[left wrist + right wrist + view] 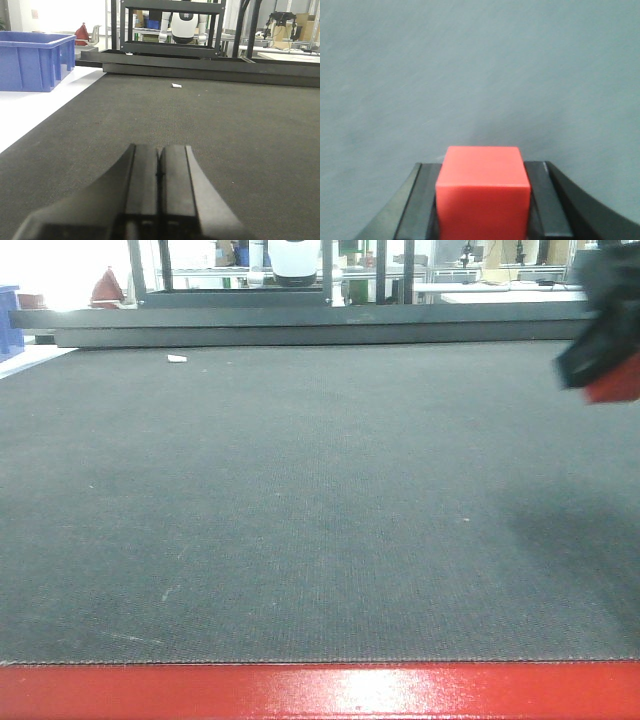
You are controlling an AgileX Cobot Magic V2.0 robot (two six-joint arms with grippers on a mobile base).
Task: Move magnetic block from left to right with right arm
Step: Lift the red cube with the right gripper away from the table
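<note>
Item 1 – R hand (482,169): clenching on red block (482,196), black fingers (422,200) pressing its two sides; block sitting between them w/ top face showing. Front view: hand + block showing blurred at far right edge, up over dark worktop (300,520), shadow lying on mat below.
Item 2 – L hand (160,152): fingers pressing flush together, gripping nothing, pointing low across worktop.
Item 3 – blue crate (35,60): standing on white surface left of mat.
Item 4 – white scrap (176,85): lying nr worktop's far edge.

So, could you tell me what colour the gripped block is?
The block is plain red, clearest in the right wrist view.
</note>
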